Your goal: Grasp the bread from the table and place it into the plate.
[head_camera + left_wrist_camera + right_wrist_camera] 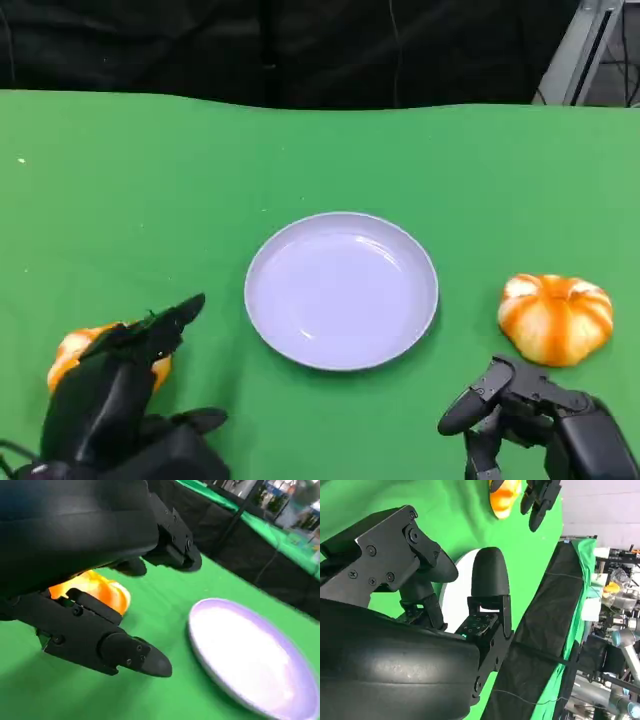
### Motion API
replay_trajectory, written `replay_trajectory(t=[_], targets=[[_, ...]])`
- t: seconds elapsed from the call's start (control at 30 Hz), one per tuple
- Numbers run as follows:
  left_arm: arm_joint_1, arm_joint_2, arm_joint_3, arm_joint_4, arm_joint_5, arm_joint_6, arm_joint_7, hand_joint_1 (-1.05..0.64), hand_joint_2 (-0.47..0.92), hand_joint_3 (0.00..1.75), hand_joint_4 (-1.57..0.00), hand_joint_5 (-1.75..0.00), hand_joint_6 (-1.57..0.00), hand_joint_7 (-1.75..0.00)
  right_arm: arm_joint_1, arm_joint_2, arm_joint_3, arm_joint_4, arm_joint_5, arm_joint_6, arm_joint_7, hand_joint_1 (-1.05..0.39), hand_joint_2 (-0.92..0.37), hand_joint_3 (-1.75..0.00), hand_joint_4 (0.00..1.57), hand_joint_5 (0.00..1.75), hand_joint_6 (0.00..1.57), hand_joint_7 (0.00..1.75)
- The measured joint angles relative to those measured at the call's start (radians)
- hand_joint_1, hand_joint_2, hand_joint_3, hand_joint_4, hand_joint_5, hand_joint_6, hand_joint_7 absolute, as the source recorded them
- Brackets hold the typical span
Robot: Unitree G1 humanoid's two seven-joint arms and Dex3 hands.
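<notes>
The left hand sits left of the plate, fingers apart over a bread roll, seemingly not closed on it. The right hand rests right of the plate, fingers nearly closed, holding nothing.

A smooth, glossy plastic look is shown by the pale lilac plate. The table is covered in matt green cloth. A shiny, glazed orange-and-white crust is seen on each bread. The right hand and left hand are cased in matt black plastic.
</notes>
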Motion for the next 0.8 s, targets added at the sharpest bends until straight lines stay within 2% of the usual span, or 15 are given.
replay_trajectory(t=[0.23, 0.53, 0.63, 0.8], targets=[[-0.090, 0.051, -0.095, 0.011, 0.230, 0.228, 0.000, -0.61, 0.92, 0.10, 0.00, -0.21, -0.20, -0.01, -0.010, 0.013, 0.010, 0.011, -0.002, 0.000, -0.011, 0.03, -0.46, -1.24, 0.71, 1.70, 0.72, 1.36], [-0.242, 0.072, -0.230, 0.155, 0.387, 0.504, -0.124, -0.54, 0.89, 0.02, -0.05, -0.21, -0.26, -0.02, 0.007, 0.017, 0.016, 0.002, -0.002, 0.002, -0.016, 0.02, -0.48, -1.20, 0.69, 1.68, 0.71, 1.35], [-0.294, 0.072, -0.261, 0.247, 0.396, 0.550, -0.120, -0.55, 0.89, 0.01, -0.10, -0.24, -0.30, -0.03, 0.010, 0.018, 0.016, -0.002, -0.002, 0.005, -0.017, 0.03, -0.49, -1.19, 0.69, 1.68, 0.71, 1.34], [-0.380, 0.072, -0.283, 0.419, 0.361, 0.556, -0.056, -0.55, 0.92, 0.03, -0.18, -0.30, -0.35, -0.05, 0.007, 0.018, 0.017, -0.004, -0.002, 0.006, -0.017, 0.04, -0.48, -1.21, 0.69, 1.67, 0.71, 1.35]])
